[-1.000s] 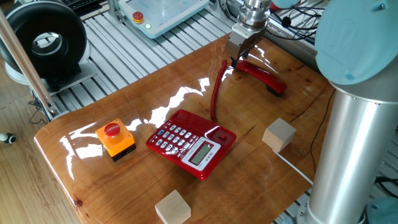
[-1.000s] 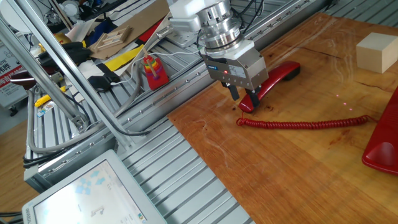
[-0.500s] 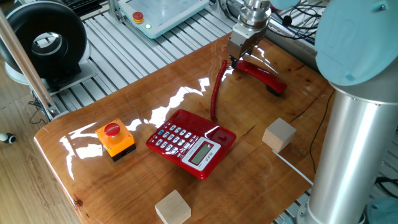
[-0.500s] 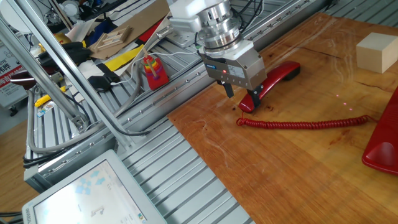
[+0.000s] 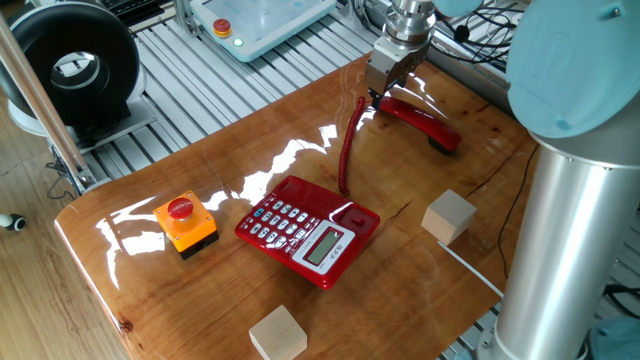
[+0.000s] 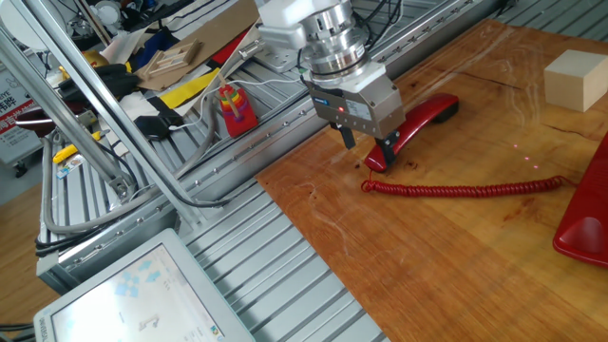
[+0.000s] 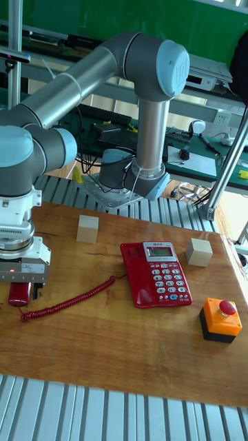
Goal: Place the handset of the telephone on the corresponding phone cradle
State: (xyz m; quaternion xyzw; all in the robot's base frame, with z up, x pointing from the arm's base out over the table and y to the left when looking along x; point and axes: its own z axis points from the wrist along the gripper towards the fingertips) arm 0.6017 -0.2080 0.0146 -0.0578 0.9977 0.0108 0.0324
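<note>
Lying flat on the bench (image 5: 300,140), handset (image 6: 418,121) directly beneath gripper (image 6: 367,149); jaws spread, straddling its cord end, crossing its long axis; telephone (image 5: 308,229) well apart.

1. The arm (image 7: 89,76) reaches from its base at the back of the counter (image 7: 103,344) across to the counter's edge.
2. The wrist points straight down, with the gripper (image 6: 369,144) held vertical and low over the counter.
3. The fingers (image 6: 389,147) stand wide apart, straddling one end of the handset (image 6: 418,119); whether they press on it cannot be told.
</note>
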